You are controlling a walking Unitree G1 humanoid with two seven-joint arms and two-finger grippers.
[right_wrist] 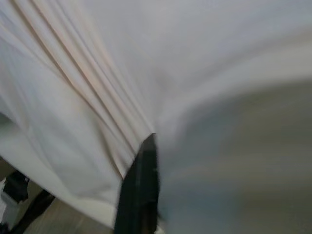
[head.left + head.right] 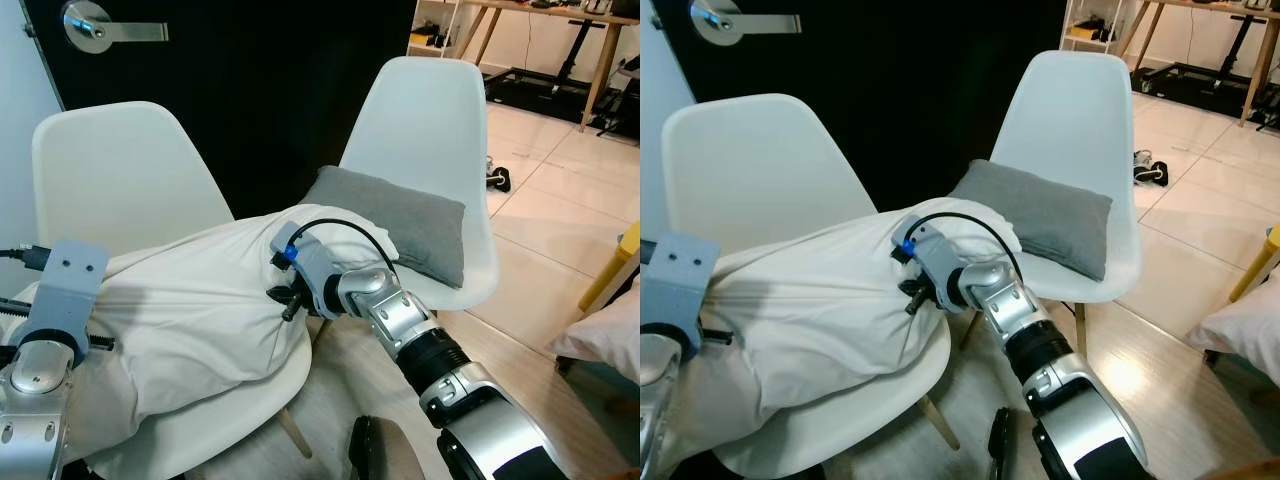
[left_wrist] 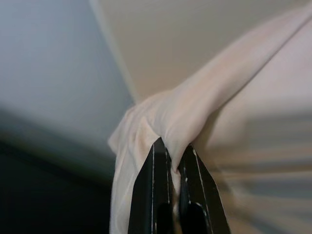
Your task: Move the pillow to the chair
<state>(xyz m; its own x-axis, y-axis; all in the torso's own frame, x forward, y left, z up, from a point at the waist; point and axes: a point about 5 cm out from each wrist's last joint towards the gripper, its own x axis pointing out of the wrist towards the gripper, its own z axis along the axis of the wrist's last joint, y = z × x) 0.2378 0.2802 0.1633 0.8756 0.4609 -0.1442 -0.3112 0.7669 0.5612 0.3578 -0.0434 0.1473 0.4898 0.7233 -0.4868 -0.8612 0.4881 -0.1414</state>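
- Lying across the seat of the near white chair [image 2: 120, 180] in the left half of the head frame, the big white pillow [image 2: 190, 310] stops short of the seat's front edge and bulges toward the middle of the picture.
- At the lower left edge of the frame, the left gripper [image 3: 170, 168] is at the pillow's left end; in its wrist picture its two black fingers [image 3: 151, 195] are pressed together on a bunched fold of the white fabric, so it is pinching the pillow.
- Near the centre of the frame, the right gripper [image 2: 288, 298] is pushed into the pillow's right end, with a black cable [image 2: 340, 230] looping over the wrist above it.
- Its wrist picture is blurred: one black finger [image 1: 140, 190] lies against pleated white cloth, and I cannot tell whether the jaws are closed on the fabric or parted.
- Right of centre, a second white chair [image 2: 430, 130] stands just beside the first, with a grey cushion [image 2: 400, 222] lying flat on its seat; the pillow's right end touches the cushion's near edge.
- Behind both chairs, across the upper left and middle of the frame, is a black door [image 2: 250, 90] with a silver handle [image 2: 105, 28].
- At the upper right, a pale tiled floor [image 2: 560, 170] runs back to a wooden table [image 2: 560, 20].
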